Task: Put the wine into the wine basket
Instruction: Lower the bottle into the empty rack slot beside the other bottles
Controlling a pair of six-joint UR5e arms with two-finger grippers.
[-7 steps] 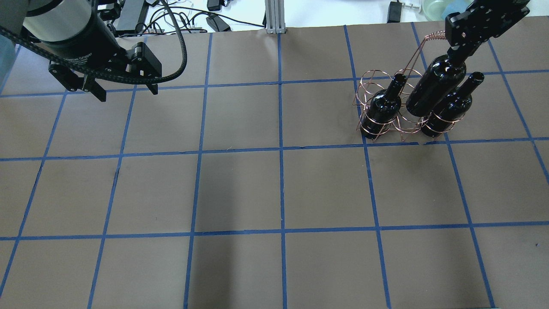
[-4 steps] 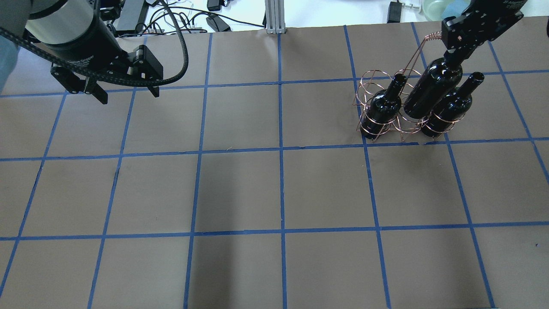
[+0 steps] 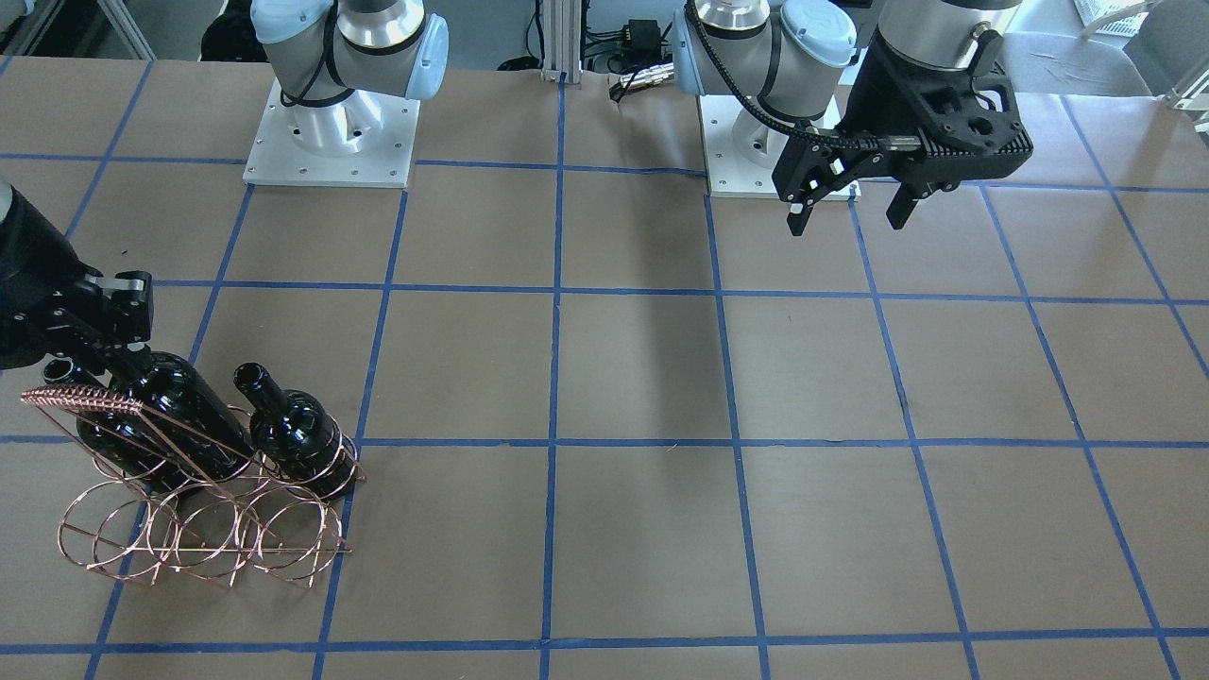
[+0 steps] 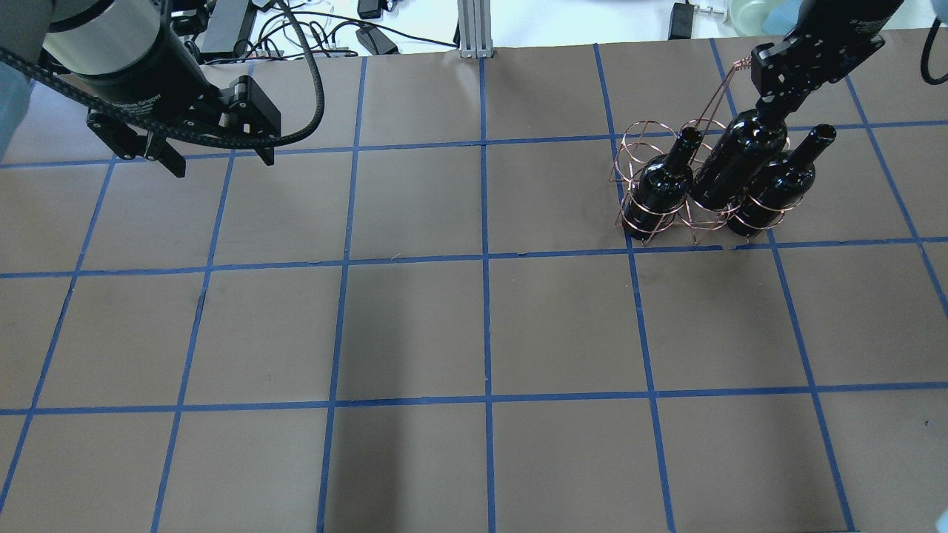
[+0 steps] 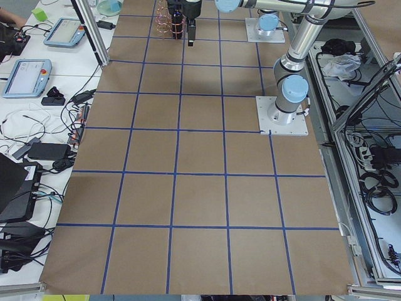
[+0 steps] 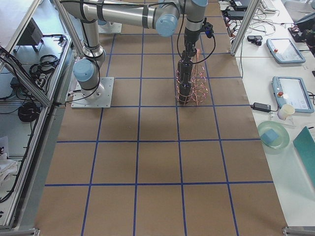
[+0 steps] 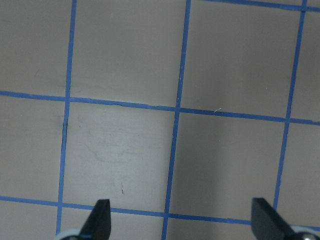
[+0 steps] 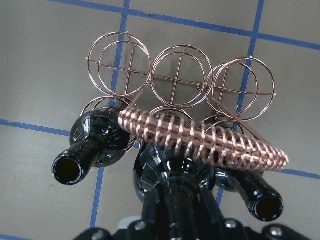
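The wine basket is a copper wire rack at the table's far right, with a coil-wrapped handle. My right gripper is shut on the neck of the middle wine bottle, whose lower body sits in the middle ring of the row nearer me. Two other bottles stand in the rings either side. The far row's rings are empty. In the front view the gripper holds the bottle behind the basket. My left gripper hangs open and empty over the table's left half.
Brown table with a blue tape grid. Cables and power supplies lie past the far edge. The arm bases stand at my side of the table. The left wrist view shows only bare table under the open fingers.
My right gripper has lowered the held bottle deeper into the middle ring, shifting slightly left in the overhead view. My left gripper has barely shifted.
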